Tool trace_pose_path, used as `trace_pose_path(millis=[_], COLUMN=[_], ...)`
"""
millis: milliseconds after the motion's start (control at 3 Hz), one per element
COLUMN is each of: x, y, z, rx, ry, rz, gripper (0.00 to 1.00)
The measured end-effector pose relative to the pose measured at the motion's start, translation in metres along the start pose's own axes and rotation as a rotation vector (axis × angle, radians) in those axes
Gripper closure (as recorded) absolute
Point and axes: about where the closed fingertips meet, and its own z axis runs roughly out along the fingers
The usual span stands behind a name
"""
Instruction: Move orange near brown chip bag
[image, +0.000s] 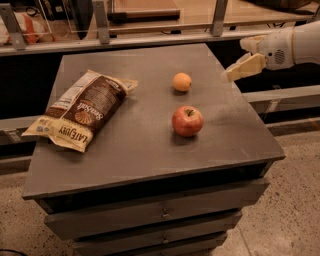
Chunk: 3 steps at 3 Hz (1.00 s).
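Observation:
The orange (182, 81) is small, round and yellow-orange, and sits on the dark tabletop (145, 150) right of centre towards the back. The brown chip bag (82, 110) lies flat on the left side of the table, with cream ends and "Sea Salt" and "LATE JULY" lettering. My gripper (236, 70), cream and white, hangs above the table's right edge, to the right of the orange and apart from it. It holds nothing that I can see.
A red apple (187, 121) with a stem sits in front of the orange. The table is a drawer cabinet with several drawers (160, 212). A rail and shelf (150, 37) run behind it. Speckled floor (290, 200) lies to the right.

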Motion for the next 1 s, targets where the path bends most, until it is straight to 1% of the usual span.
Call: trace_pose_path(millis=[333,667,1000], x=[-0.002,-0.002,0.0], y=[0.01,0.02,0.019], z=[0.037,0.065,0.085], rx=[-0.08,-0.113,-0.117], ry=[-0.019,0.003,0.015], rz=[-0.025,-0.079,-0.112], gripper=[0.0,0.0,0.0])
